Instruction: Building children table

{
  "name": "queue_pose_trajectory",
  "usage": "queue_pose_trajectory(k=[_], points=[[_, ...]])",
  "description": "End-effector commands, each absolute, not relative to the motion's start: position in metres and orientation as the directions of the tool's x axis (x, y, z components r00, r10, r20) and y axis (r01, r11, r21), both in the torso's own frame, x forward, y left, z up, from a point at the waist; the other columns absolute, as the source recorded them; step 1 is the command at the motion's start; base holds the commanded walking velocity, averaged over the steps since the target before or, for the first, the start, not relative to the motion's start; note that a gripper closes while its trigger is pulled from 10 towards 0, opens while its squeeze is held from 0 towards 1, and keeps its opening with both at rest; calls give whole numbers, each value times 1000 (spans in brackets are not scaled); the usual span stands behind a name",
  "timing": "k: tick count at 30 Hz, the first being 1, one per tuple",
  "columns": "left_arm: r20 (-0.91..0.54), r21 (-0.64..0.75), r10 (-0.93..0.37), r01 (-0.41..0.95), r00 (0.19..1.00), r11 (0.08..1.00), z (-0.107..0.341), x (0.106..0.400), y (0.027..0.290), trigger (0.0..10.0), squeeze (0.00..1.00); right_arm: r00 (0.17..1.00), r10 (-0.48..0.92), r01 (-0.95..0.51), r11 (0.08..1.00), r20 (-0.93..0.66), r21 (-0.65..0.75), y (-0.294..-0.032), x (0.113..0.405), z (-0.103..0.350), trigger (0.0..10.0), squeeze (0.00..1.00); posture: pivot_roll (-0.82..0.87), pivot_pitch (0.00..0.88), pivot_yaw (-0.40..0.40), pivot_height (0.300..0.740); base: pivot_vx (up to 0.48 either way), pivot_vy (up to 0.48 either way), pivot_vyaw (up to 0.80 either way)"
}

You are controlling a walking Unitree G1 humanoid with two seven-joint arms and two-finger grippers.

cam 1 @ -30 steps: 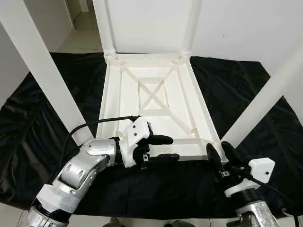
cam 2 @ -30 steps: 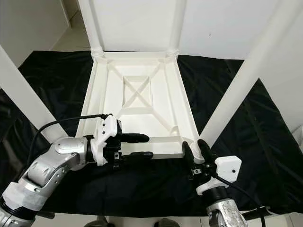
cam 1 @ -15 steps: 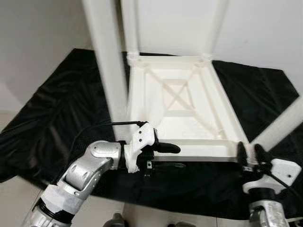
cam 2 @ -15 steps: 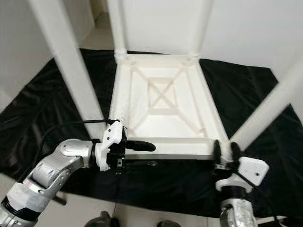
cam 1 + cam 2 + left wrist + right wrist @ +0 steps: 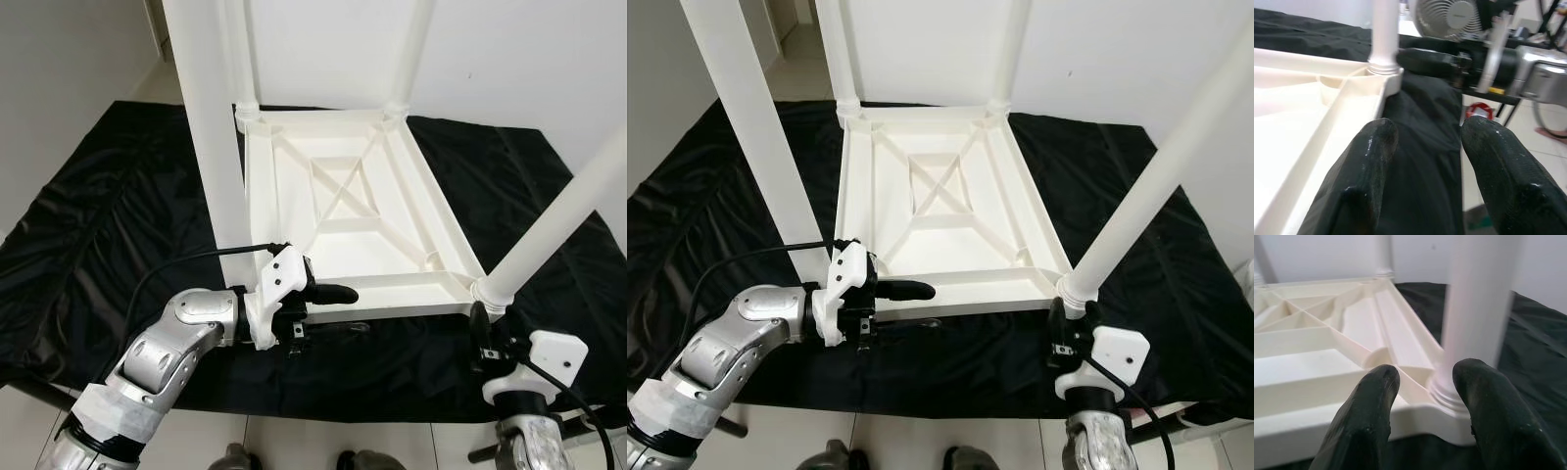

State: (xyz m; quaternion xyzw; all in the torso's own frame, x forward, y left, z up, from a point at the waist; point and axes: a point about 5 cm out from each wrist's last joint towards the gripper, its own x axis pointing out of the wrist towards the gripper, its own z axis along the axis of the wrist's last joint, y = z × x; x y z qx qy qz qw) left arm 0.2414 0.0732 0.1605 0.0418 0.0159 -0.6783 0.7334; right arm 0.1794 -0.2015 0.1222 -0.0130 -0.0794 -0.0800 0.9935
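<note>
A white plastic table [image 5: 411, 305] lies upside down on a black cloth [image 5: 108, 225], its four legs pointing up. My left gripper [image 5: 343, 311] is open at the near rim beside the near left leg [image 5: 211, 137]; its upper finger lies over the rim and its lower finger over the cloth. In the left wrist view the fingers [image 5: 1366, 166] stand apart with only cloth between them. My right gripper [image 5: 480, 333] is open just in front of the base of the near right leg [image 5: 558, 215]. In the right wrist view that leg [image 5: 1479, 308] rises just beyond the fingertips [image 5: 1488, 406].
The far legs [image 5: 240, 49] stand against a white wall. Pale tiled floor [image 5: 294, 441] borders the cloth's near edge. A fan [image 5: 1447, 17] shows in the left wrist view, off to my right side. The cloth spreads wide on both sides of the table.
The whole picture swung right and partly back again, so the camera moved. Both grippers stay open at the table's near rim, the right one now slightly lower under the near right leg's base.
</note>
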Motion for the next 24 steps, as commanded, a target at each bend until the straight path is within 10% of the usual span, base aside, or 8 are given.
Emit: queue_pose_trajectory(k=[1, 24], points=[[-80, 25, -996, 999, 35, 33, 163, 237, 75, 10000, 0, 978, -137, 141, 990, 158, -14, -198, 181, 122, 10000, 0, -49, 50, 10, 740, 0, 0, 0], [-103, 8, -986, 991, 131, 131, 155, 222, 98, 10000, 0, 986, -14, 22, 999, 166, -45, -178, 192, 121, 10000, 0, -17, 60, -6, 740, 0, 0, 0]])
